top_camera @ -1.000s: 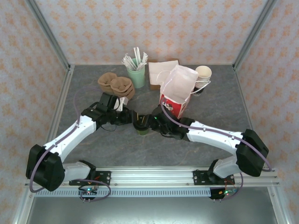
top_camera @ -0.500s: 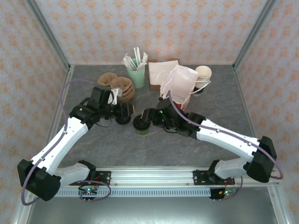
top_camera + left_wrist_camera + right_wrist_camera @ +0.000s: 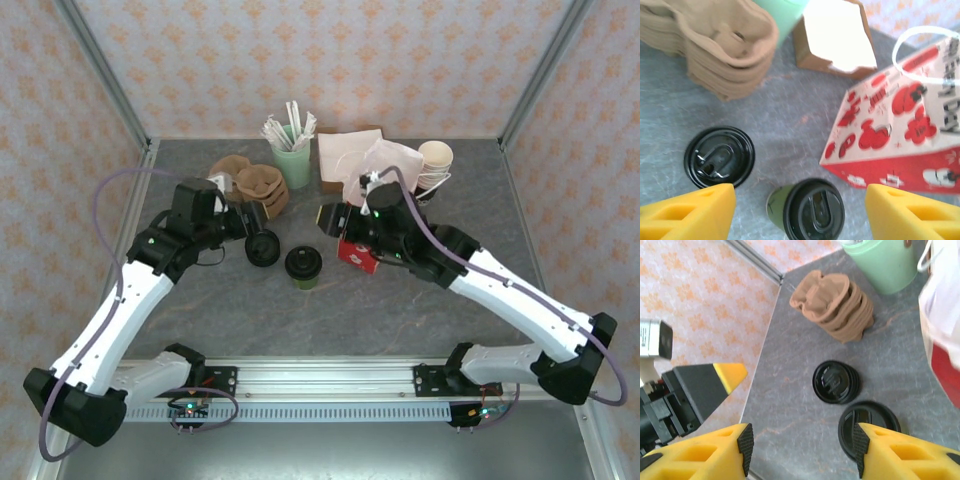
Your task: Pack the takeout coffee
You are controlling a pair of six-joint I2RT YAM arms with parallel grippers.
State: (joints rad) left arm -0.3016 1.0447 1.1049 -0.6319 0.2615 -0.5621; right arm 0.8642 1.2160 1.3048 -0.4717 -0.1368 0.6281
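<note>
The takeout coffee (image 3: 303, 266) stands lidded on the worktop (image 3: 210, 305) near the red bag (image 3: 895, 135), apparently not touching it. The left gripper (image 3: 800, 212) and right gripper (image 3: 802, 442) both gape, empty.

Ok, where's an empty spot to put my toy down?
The bare grey table in front of the small green paper cup with black lid. The back is crowded: brown cardboard cup trays, mint-green straw cup, red paper bag.
</note>
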